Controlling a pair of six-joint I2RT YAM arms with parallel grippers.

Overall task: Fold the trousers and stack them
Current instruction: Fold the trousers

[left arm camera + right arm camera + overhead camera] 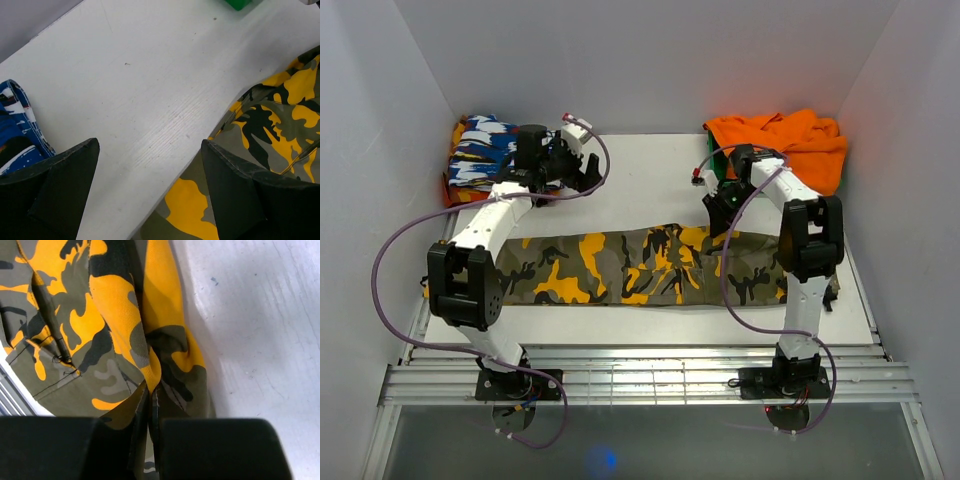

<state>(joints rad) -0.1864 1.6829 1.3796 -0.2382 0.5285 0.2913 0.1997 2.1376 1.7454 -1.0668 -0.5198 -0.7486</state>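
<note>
Since the trousers (650, 265) are soft, light cloth that will sag and drag, we judge an edge pinch best, with a second hold farther along. They lie flat, stretched left to right across the near part of the table (650, 180). Our right gripper (152, 412) is pinched tight on a raised fold at their far edge, towards the right end. Our left gripper (150, 165) gapes wide, empty, over bare table just beyond that edge.
</note>
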